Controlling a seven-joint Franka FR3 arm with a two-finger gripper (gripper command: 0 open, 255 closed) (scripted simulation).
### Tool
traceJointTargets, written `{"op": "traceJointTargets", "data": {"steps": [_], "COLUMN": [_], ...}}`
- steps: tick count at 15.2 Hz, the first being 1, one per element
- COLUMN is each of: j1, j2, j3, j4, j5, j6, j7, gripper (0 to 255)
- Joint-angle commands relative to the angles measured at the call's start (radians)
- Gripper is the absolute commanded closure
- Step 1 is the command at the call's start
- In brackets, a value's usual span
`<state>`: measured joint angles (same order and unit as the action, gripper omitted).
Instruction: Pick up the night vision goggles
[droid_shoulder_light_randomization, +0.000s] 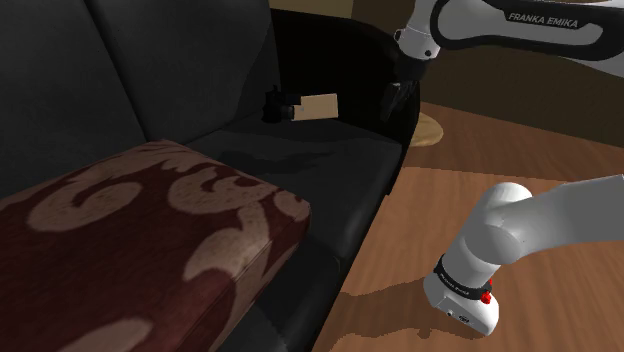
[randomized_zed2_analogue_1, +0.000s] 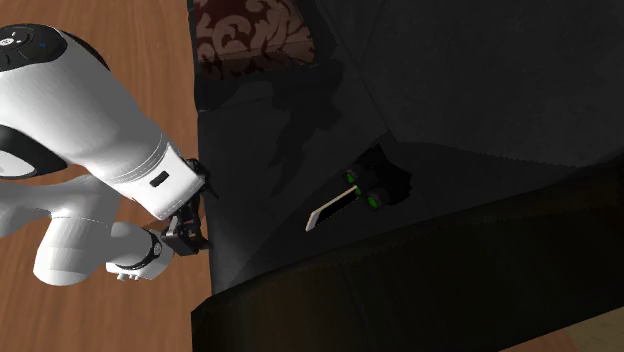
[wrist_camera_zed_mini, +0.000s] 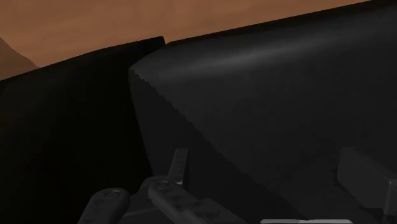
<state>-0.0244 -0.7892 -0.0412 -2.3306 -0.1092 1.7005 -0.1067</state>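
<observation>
One open gripper off the sofa's front, goggles deep on its seat

Two black fingers (wrist_camera_zed_mini: 180, 167) are seen standing apart in the wrist view, with nothing clasped between them, so the gripper (droid_shoulder_light_randomization: 397, 100) is open. It is held off the front of the dark sofa (droid_shoulder_light_randomization: 300, 170), at the armrest end, above the wooden floor (droid_shoulder_light_randomization: 480, 170); whether the sofa is touched cannot be told. The night vision goggles (randomized_zed2_analogue_1: 372, 186), black with green-lit lenses, are found on the sofa's seat in the back corner, where backrest and armrest meet. A flat tan card (droid_shoulder_light_randomization: 318, 106) is laid just beside them, on the side toward the sofa's front. The goggles are seen well apart from the gripper. A maroon cushion (droid_shoulder_light_randomization: 150, 230) with a pale scrolled pattern is set on the sofa's other seat, away from the armrest
</observation>
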Motion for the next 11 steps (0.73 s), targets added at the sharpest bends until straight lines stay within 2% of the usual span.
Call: {"op": "traceJointTargets", "data": {"steps": [1,6,11], "j1": [0.0,0.043,0.079], "j2": [0.0,0.247,0.488], "j3": [0.0,-0.029,-0.044], "j4": [0.0,0.198,0.426], "j5": [0.0,0.009,0.031], "j6": [0.0,-0.003,-0.046], "j7": [0.0,-0.108,-0.217], "gripper": [0,0,0]}}
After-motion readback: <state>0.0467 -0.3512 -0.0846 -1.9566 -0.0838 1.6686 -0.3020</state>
